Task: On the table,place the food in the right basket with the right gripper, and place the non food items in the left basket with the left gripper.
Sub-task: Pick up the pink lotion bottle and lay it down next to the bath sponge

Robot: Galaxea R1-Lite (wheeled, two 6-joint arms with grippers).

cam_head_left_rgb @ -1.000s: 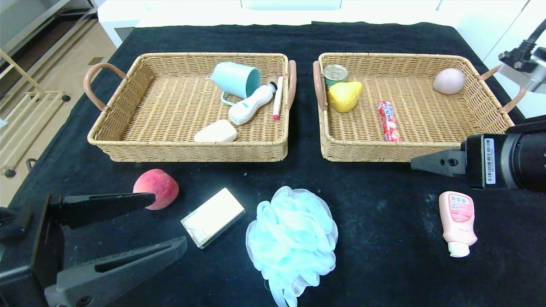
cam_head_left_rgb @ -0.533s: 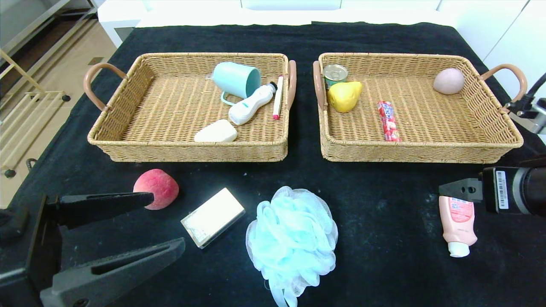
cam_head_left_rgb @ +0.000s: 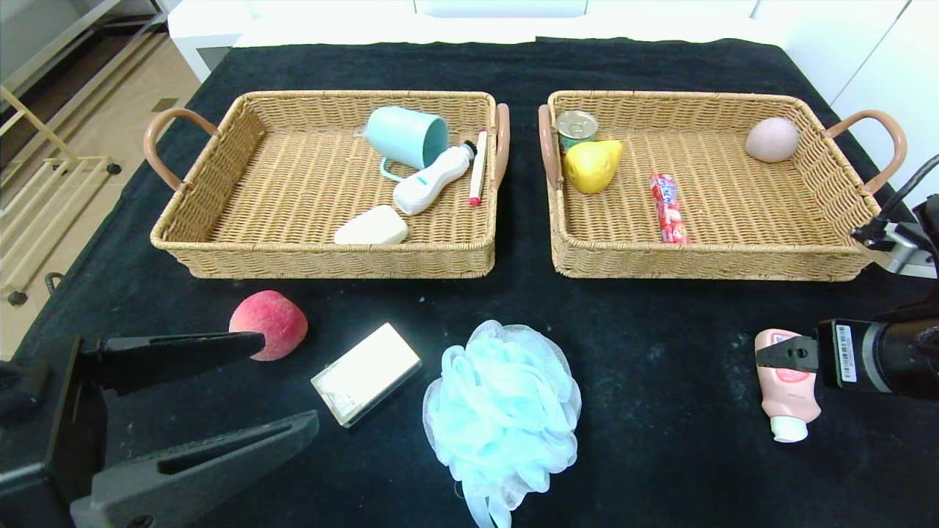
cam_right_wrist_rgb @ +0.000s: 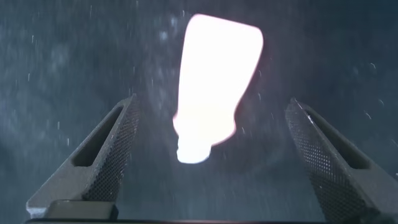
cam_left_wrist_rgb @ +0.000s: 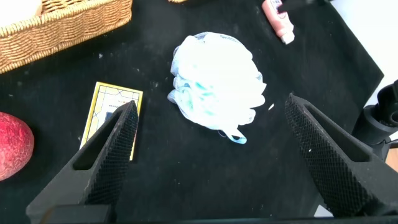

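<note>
Your right gripper [cam_head_left_rgb: 763,352], jaws spread and empty, has dropped from the tan woven wicker right basket [cam_head_left_rgb: 843,213] to above the pink white-capped squeeze bottle [cam_head_left_rgb: 788,392]: a right-arm item.

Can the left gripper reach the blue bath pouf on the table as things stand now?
Probably yes. The left gripper is open, and in its wrist view the pale-blue bath pouf lies on the bare table just ahead of its fingers. Nothing stands between them; the boxed bar lies off to the side.
</note>
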